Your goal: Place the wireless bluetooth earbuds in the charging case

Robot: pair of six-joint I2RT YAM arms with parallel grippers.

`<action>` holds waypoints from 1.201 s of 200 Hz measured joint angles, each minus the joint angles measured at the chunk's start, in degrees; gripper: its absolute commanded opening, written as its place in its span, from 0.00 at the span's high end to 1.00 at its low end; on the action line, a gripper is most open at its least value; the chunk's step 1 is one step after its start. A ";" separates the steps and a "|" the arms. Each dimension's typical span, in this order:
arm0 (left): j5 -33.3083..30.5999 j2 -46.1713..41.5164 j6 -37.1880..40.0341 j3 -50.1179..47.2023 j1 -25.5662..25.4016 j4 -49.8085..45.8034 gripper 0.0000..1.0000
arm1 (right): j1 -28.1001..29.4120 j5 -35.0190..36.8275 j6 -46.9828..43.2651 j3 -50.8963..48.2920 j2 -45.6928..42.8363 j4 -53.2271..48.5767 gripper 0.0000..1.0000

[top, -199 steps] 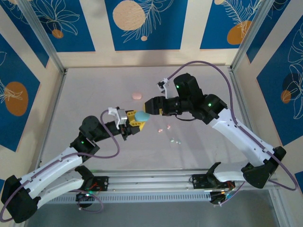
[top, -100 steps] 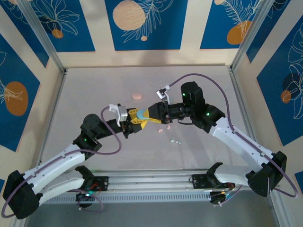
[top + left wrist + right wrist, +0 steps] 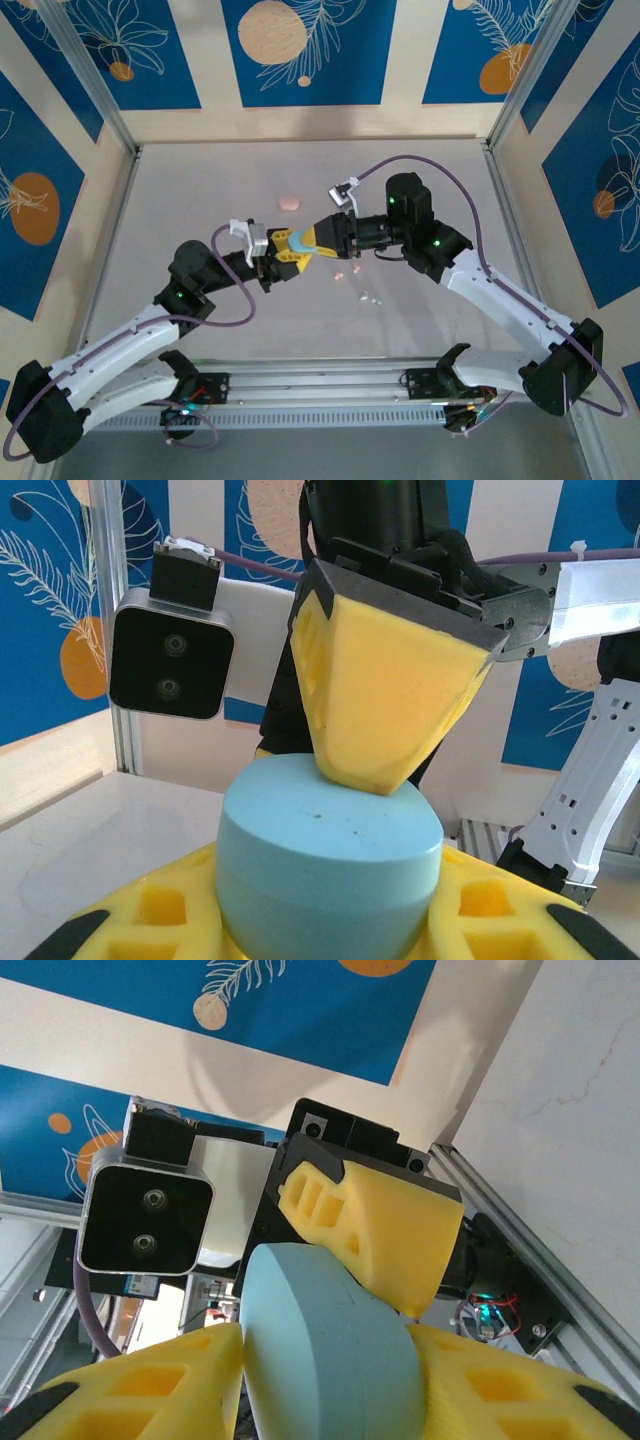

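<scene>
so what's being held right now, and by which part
The blue case: the left gripper grips its lower half, and the right gripper is closed around its top.

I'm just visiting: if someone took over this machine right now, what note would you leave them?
Left gripper: jaws shut on the round light-blue plastic charging case.
Right gripper: jaws around that case's top, firm grip unclear.
Tiny pastel plastic earbuds lie loose on the grey table, right of the grippers; a small pink rounded case sits farther back.
Done: blue case gripped.
Left: open it, put earbuds in.
</scene>
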 measured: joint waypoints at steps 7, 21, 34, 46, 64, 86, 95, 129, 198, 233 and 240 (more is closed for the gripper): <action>-0.02 0.00 0.02 0.00 0.00 0.07 0.71 | -0.07 -0.24 0.31 -0.09 0.00 0.22 0.69; -0.04 -0.02 0.26 0.00 0.00 -0.11 0.67 | -0.33 -0.55 0.81 -0.31 0.00 0.68 0.76; -0.15 -0.02 0.85 0.04 0.00 -0.44 0.62 | -0.55 -0.68 1.11 -0.50 0.00 0.90 0.81; -0.50 -0.02 1.16 0.33 0.00 -1.57 0.52 | -0.72 -0.52 1.22 -0.83 -0.02 0.90 0.82; -1.31 -0.04 2.05 1.25 0.00 -4.68 0.37 | -1.27 0.61 0.55 -1.88 -0.39 1.03 0.84; -2.95 -0.35 3.13 2.36 0.00 -8.92 0.27 | -2.97 3.69 0.15 -4.76 -2.01 1.16 0.84; -3.80 -0.66 3.85 2.64 0.00 -10.56 0.23 | -4.02 5.01 0.17 -6.05 -2.78 1.11 0.84; -8.20 -1.66 5.29 3.15 0.00 -17.27 0.19 | -11.56 10.05 0.92 -12.87 -5.35 2.23 0.84; -19.28 1.11 3.45 13.14 0.02 -36.17 0.15 | -28.24 17.20 -0.11 -24.94 2.54 0.98 0.83; -19.78 2.73 3.43 14.14 0.02 -40.04 0.15 | -31.61 15.91 -1.81 -24.28 11.04 3.19 0.83; -20.09 2.82 3.43 14.14 0.02 -40.79 0.15 | -31.87 15.85 -2.34 -23.82 12.39 3.19 0.82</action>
